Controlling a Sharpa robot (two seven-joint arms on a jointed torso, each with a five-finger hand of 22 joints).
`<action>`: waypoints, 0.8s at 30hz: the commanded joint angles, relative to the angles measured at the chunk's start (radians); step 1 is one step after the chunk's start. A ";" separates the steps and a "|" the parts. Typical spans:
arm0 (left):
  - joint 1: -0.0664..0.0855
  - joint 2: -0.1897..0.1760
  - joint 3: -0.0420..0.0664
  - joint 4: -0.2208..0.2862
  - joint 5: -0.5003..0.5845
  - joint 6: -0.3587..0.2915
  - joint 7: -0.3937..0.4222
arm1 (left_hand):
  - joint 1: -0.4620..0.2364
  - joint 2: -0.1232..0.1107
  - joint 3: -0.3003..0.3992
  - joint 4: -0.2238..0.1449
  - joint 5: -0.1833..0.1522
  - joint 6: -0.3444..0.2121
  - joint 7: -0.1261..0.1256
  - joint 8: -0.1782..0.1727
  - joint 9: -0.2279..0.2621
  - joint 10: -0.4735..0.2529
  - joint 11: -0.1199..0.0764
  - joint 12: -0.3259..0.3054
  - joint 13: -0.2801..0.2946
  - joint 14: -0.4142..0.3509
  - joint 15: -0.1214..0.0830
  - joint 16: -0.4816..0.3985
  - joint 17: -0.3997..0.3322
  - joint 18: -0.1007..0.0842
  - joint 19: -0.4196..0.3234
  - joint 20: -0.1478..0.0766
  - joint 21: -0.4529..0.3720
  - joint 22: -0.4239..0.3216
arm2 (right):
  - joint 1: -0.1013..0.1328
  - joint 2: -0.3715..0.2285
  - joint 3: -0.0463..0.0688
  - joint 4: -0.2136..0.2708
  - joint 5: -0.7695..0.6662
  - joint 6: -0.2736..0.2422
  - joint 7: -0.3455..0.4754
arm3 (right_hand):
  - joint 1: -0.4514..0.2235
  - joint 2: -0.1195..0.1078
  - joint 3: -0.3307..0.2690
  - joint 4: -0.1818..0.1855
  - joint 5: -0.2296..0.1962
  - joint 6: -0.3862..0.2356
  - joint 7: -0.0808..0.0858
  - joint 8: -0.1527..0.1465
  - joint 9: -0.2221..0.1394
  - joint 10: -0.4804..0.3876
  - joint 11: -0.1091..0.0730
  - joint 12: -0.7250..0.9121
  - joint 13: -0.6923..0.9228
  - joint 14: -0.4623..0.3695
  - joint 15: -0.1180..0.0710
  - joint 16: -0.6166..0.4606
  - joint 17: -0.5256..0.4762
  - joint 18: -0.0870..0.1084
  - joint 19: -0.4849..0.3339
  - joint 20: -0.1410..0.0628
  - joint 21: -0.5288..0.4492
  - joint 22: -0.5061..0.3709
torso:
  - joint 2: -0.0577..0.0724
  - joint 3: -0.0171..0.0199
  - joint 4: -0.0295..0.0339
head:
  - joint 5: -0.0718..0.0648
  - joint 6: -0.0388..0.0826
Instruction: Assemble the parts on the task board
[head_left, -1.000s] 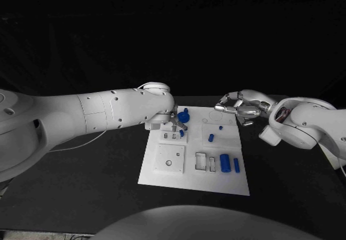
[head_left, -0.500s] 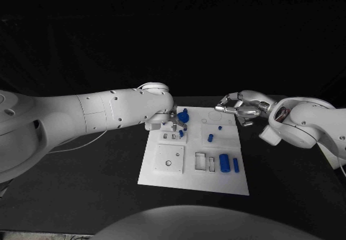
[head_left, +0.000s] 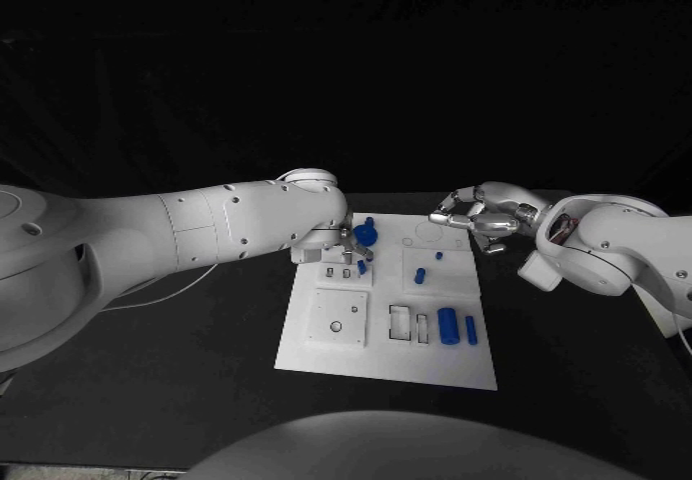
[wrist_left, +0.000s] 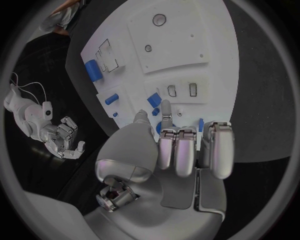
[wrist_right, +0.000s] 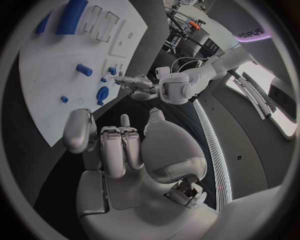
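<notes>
The white task board (head_left: 325, 352) lies in the middle of the table. My left hand (head_left: 346, 245) hovers over its far left corner, fingertips at a small blue peg just nearer than a round blue part (head_left: 366, 234). In the left wrist view the left hand (wrist_left: 181, 145) stretches its fingers over that part, and only slivers of blue show between them. Whether it grips the peg is unclear. My right hand (head_left: 476, 218) floats at the board's far right corner, fingers loosely bent and apart, holding nothing. The right wrist view shows the right hand (wrist_right: 119, 140), the round blue part (wrist_right: 102, 93) and the left hand (wrist_right: 134, 81).
On the board stand a small blue peg (head_left: 421, 275) and a smaller one (head_left: 440, 254). A thick blue cylinder (head_left: 450, 326) and a slim one (head_left: 472, 329) lie near its right edge, beside rectangular slots (head_left: 408, 322). A square plate with holes (head_left: 343, 318) sits at the near left.
</notes>
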 joint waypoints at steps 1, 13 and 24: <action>-0.005 0.009 0.001 -0.005 0.014 0.008 -0.093 | -0.006 0.000 0.006 0.002 0.002 -0.007 0.000 -0.004 0.002 0.111 -0.001 -0.002 0.260 0.104 0.007 0.002 0.263 -0.001 0.021 0.004 -0.003 0.135 | -0.001 0.001 0.000 -0.001 0.004 0.025 -0.003 | 0.010 0.015 0.000 0.003 -0.006 0.003 0.000 0.004 0.001 0.046 -0.004 -0.010 0.193 0.058 0.002 -0.004 0.208 -0.004 -0.008 -0.001 -0.005 0.147 | -0.001 -0.0002 0.0002 | -0.002 0.000; -0.013 0.018 0.001 -0.021 0.021 0.003 -0.092 | -0.005 0.002 0.009 0.002 0.002 -0.007 0.001 -0.010 0.004 0.111 0.000 -0.002 0.260 0.104 0.008 0.002 0.263 0.000 0.018 0.004 -0.005 0.132 | -0.001 0.000 -0.001 -0.001 0.004 0.032 -0.005 | 0.007 0.017 -0.002 0.003 -0.012 0.006 0.001 0.004 0.001 0.040 -0.003 -0.014 0.187 0.054 0.003 -0.010 0.203 -0.002 -0.016 0.000 -0.015 0.144 | -0.003 0.0010 0.0009 | -0.005 0.000; -0.015 0.021 0.001 -0.024 0.046 0.003 -0.088 | 0.008 0.001 0.022 -0.001 0.029 -0.002 0.001 -0.025 0.014 0.111 0.001 -0.002 0.260 0.104 0.010 0.002 0.263 0.001 0.016 0.007 -0.007 0.130 | -0.002 0.000 -0.001 0.001 0.004 0.036 -0.006 | 0.006 0.018 -0.003 0.002 -0.016 0.008 0.002 0.004 0.002 0.034 -0.002 -0.017 0.181 0.047 0.004 -0.017 0.195 0.001 -0.024 0.001 -0.027 0.141 | -0.003 0.0007 0.0007 | -0.009 0.000</action>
